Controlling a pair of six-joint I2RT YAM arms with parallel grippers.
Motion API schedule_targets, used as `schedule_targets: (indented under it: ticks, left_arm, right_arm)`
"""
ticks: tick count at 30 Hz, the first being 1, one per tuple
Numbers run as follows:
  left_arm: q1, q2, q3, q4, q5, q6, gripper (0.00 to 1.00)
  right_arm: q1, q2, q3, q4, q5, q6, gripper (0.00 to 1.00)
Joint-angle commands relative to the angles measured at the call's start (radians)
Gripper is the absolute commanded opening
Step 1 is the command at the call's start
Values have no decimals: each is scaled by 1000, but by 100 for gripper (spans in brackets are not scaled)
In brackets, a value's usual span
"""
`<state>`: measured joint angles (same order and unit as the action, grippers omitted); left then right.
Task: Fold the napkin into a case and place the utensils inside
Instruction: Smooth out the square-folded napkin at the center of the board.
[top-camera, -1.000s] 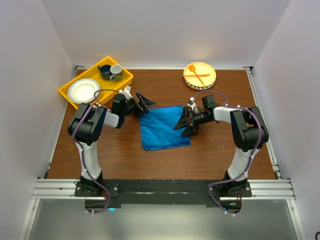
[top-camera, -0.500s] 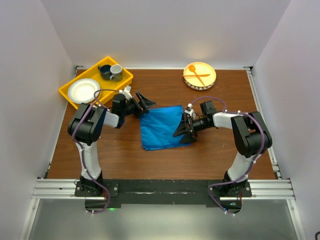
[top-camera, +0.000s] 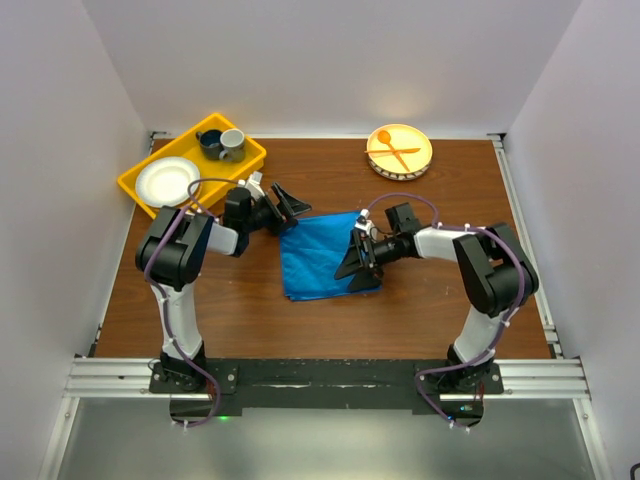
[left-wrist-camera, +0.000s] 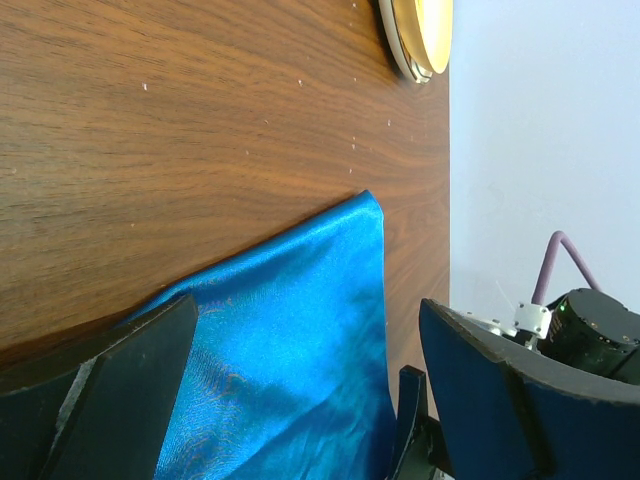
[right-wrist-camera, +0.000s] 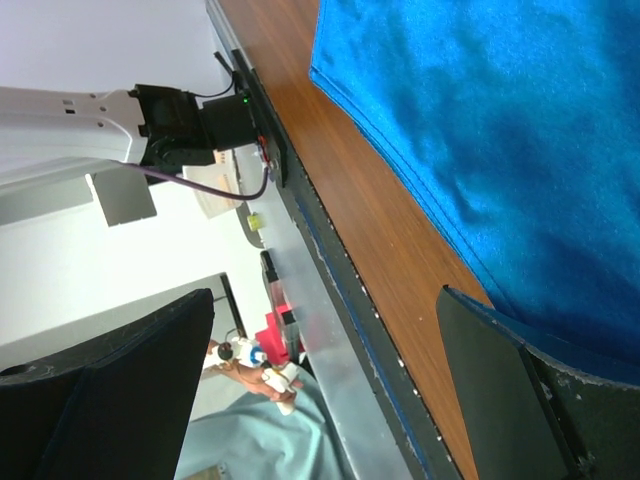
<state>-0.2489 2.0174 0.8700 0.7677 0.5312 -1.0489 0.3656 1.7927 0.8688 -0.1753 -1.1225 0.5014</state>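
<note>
The napkin (top-camera: 320, 258) lies flat at the middle of the table (top-camera: 450, 310), roughly square and slightly skewed to the table's edges. The right gripper (top-camera: 358, 262) hangs low over the napkin's right edge, jaws spread wide and empty, pointing left. That edge runs near to far, so the cloth lies under and to the left of the fingers. The left gripper (top-camera: 287, 204), equally wide and empty, sits just at the far left corner, pointing right. The right arm seems better placed to pinch an edge and carry it left. Nothing rests on the cloth. A yellow plate (top-camera: 420, 160) with an orange spoon and fork (top-camera: 395, 152) stands far right, a yellow tray (top-camera: 135, 185) far left, both well apart. The utensils show in the top view
</note>
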Motion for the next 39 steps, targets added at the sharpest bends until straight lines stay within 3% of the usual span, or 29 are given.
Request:
schedule_targets:
  ticks: [1, 9, 22, 30, 35, 39]
  left_arm:
    - [22, 12, -39, -137, -57, 78, 100]
    - [28, 10, -42, -146, -56, 86, 100]
    - [37, 14, -40, -151, -36, 98, 100]
    - [0, -35, -9, -53, 93, 95, 100]
    - [-12, -149, 9, -33, 144, 82, 100]
    - [-10, -218, 5, -88, 136, 118, 100]
  right_arm:
    - [4, 33, 33, 56, -26, -3, 98]
    - [-20, 134, 7, 92, -51, -27, 98]
    - [-91, 152, 27, -145, -108, -205, 98]
    - [-86, 7, 246, -194, -158, -153, 98]
    - [-86, 33, 369, -70, -105, -19, 98]
    - [-86, 152, 424, -33, -31, -4, 93]
